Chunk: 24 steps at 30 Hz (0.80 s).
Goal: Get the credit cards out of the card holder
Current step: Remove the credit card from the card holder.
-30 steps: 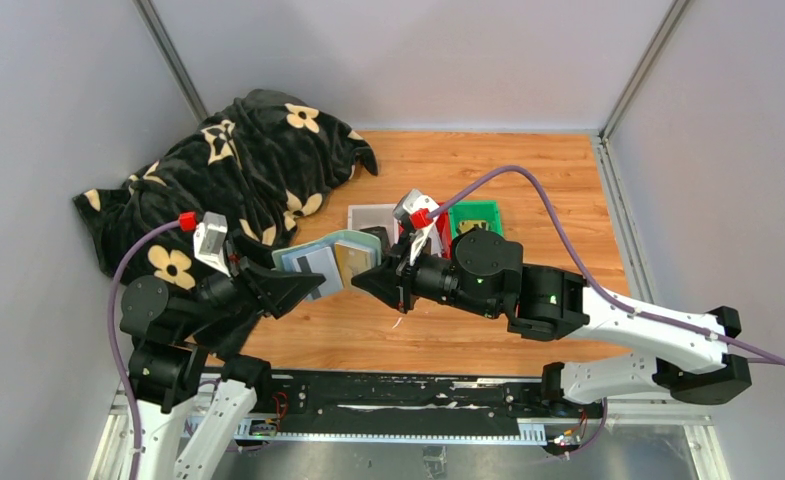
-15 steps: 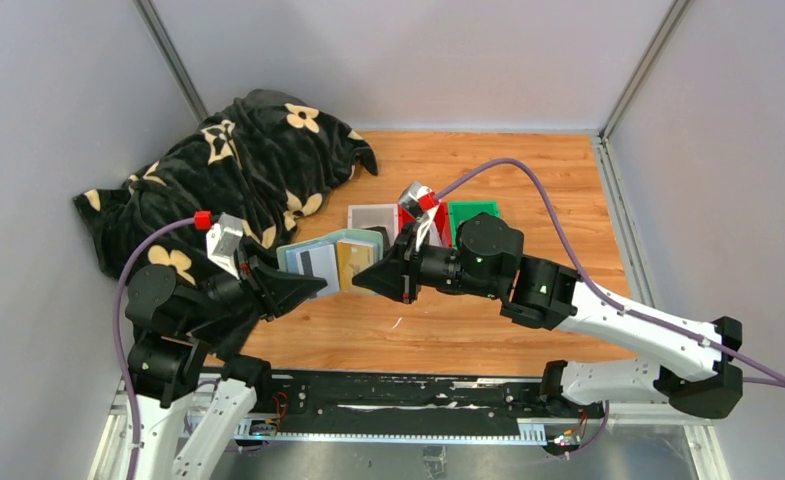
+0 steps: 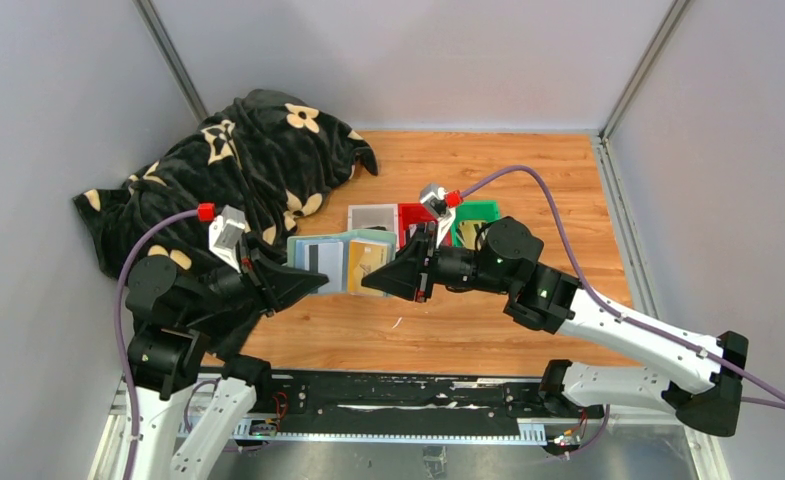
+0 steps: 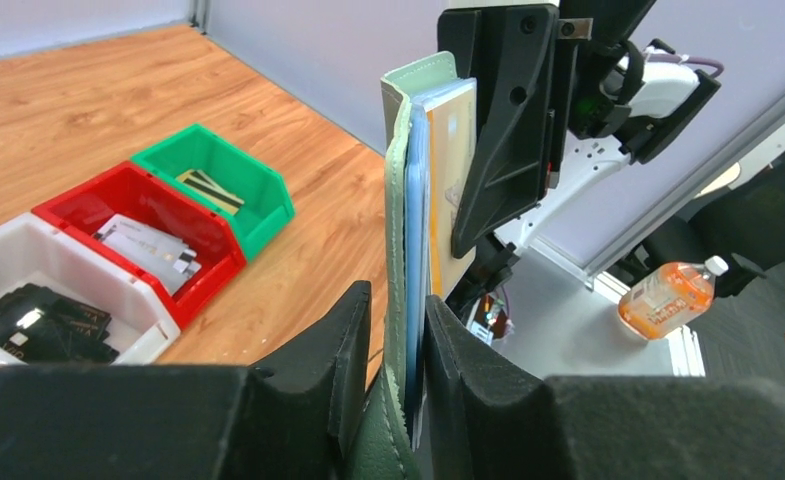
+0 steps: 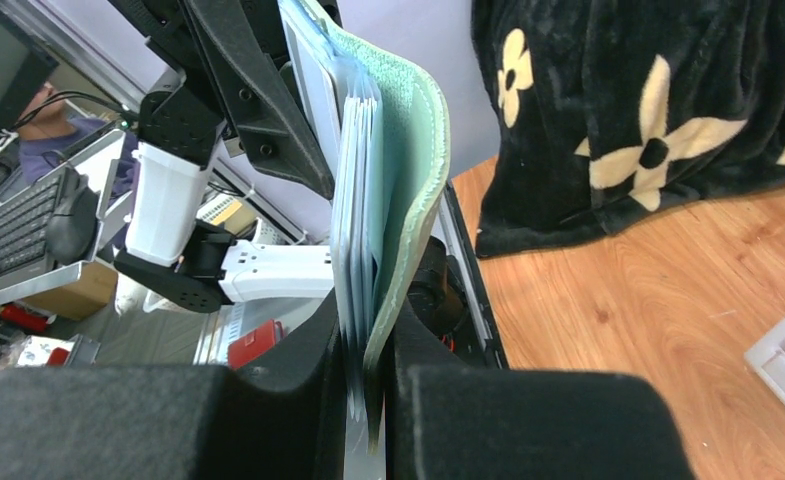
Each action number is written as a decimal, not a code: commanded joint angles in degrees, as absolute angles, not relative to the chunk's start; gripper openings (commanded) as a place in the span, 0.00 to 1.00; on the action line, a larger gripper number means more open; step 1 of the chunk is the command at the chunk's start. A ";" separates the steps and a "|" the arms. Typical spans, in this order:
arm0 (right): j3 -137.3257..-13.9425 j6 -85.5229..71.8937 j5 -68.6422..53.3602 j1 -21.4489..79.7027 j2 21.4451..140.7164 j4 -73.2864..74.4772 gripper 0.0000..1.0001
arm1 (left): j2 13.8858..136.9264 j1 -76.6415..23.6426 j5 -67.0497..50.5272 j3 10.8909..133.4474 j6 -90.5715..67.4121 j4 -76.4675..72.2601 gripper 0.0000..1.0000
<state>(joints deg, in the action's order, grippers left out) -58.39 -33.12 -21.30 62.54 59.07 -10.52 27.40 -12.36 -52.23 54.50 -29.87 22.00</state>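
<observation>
The card holder (image 3: 340, 262) is open and held above the table between both arms, its pale teal inside facing up. A black-striped silvery card (image 3: 317, 259) and a gold-yellow card (image 3: 364, 260) sit in its slots. My left gripper (image 3: 313, 282) is closing on the holder's left edge (image 4: 400, 250). My right gripper (image 3: 376, 284) is shut on its right edge (image 5: 408, 200). The gold card also shows in the left wrist view (image 4: 456, 190).
A white tray (image 3: 372, 217) with black cards (image 4: 43, 325), a red tray (image 4: 133, 240) with silvery cards and a green tray (image 3: 476, 214) with a card stand in a row behind the holder. A black flowered blanket (image 3: 238, 170) fills the back left.
The open holder has stayed almost in place. The right arm has turned its gripper a little. The left gripper has closed further; the right grip is unchanged.
</observation>
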 commanded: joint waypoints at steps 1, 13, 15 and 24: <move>-57.59 -35.51 -25.87 61.55 56.93 -19.08 0.00 | 28.16 -12.39 -52.44 55.84 -32.25 19.72 0.28; -54.12 -38.61 -28.27 61.12 57.34 -27.30 0.00 | 28.21 -12.39 -52.17 51.58 -43.33 11.69 0.66; -54.01 -38.77 -28.30 61.11 57.40 -27.54 0.00 | 28.21 -12.39 -51.46 51.11 -43.41 11.63 0.66; -53.58 -37.70 -27.27 61.09 57.40 -24.78 0.00 | 28.32 -12.39 -51.14 51.64 -46.32 9.46 0.55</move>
